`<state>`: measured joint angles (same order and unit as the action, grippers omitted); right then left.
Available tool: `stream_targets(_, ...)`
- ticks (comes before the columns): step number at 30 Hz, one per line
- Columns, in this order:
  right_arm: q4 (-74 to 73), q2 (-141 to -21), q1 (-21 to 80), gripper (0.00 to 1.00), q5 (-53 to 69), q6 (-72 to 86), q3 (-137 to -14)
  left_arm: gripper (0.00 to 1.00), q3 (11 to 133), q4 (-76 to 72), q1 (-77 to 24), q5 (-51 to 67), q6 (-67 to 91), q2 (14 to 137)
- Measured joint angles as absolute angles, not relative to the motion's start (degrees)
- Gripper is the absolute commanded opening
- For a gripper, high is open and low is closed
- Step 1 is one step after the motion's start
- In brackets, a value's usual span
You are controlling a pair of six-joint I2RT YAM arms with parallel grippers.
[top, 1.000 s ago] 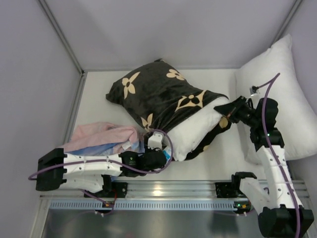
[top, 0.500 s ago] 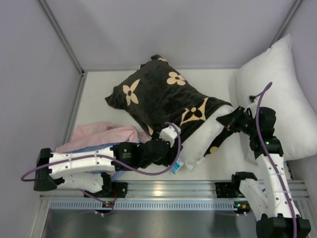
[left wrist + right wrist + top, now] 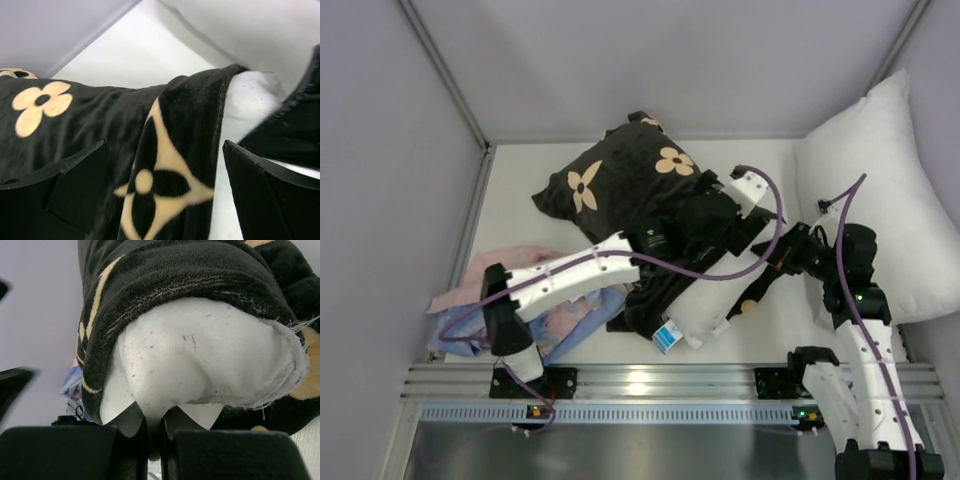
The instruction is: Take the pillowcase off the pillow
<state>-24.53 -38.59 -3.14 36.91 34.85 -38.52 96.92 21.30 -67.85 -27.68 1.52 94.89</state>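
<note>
The black pillowcase with tan flowers lies mid-table, still around most of the white pillow, whose tagged corner pokes out at the front. My left gripper hovers open over the pillowcase's right end. In the left wrist view a tan star motif of the pillowcase lies between the spread fingers, untouched, with white pillow beyond the hem. My right gripper is shut on a pinch of the pillow's white fabric, under the pillowcase's hem.
A second plain white pillow leans against the right wall, close behind the right arm. Pink and light-blue cloths are heaped at the front left beside the left arm's base. Walls close the table at the back and left.
The left gripper opened, left the pillow's front edge and swung up and right over the pillowcase. The pillow's tagged corner now shows at the front. The right gripper keeps its hold.
</note>
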Motion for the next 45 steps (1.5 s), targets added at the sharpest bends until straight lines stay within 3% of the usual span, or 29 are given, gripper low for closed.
stream_targets(6,-27.2,-36.6,-3.1,0.00,38.3,35.1,-38.7,0.99,105.2,23.7,-67.2,-26.7,-3.2,109.2)
stream_targets(11,-29.9,-35.3,-3.2,0.00,37.7,35.1,-38.8,0.94,108.0,25.2,-66.1,-24.1,-2.9,110.4)
stream_targets(14,-30.6,-34.2,-3.1,0.00,38.6,35.1,-39.9,0.58,109.8,25.2,-63.4,-22.6,-0.5,110.5)
stream_targets(15,-30.7,-33.9,-3.1,0.00,39.0,35.1,-40.3,0.29,110.2,25.2,-62.1,-22.2,0.9,110.5)
stream_targets(17,-31.0,-33.4,-3.1,0.00,39.5,35.1,-41.1,0.08,110.5,25.2,-59.2,-21.4,2.8,110.9)
stream_targets(18,-31.0,-33.2,-3.1,0.00,39.7,35.1,-41.3,0.01,110.6,25.3,-57.3,-20.8,4.8,111.3)
stream_targets(21,-31.2,-33.0,-3.1,0.00,40.0,35.1,-42.0,0.00,110.9,26.5,-52.4,-19.7,8.3,112.9)
stream_targets(29,-32.7,-33.9,-2.7,0.00,40.0,35.7,-45.8,0.00,103.6,27.5,-38.8,-14.2,19.3,112.2)
stream_targets(37,-32.5,-34.6,-2.6,0.00,37.6,36.1,-50.0,0.03,80.6,19.6,-25.5,-8.2,25.5,94.4)
stream_targets(39,-31.5,-34.4,-2.6,0.00,36.4,36.0,-50.9,0.39,77.8,19.6,-22.6,-7.9,25.0,91.2)
stream_targets(40,-30.9,-34.3,-2.6,0.00,36.0,36.0,-51.0,0.71,77.0,19.7,-21.8,-7.2,24.8,90.4)
stream_targets(41,-30.3,-34.6,-2.6,0.00,35.7,36.0,-51.0,0.90,76.2,19.8,-20.9,-6.0,24.8,89.4)
stream_targets(42,-29.6,-35.2,-2.6,0.00,35.6,36.0,-51.0,0.99,75.7,19.9,-20.9,-5.0,25.1,88.5)
stream_targets(45,-27.4,-39.2,-2.6,0.02,36.3,36.1,-50.9,0.99,74.9,21.4,-24.8,-4.0,24.8,85.4)
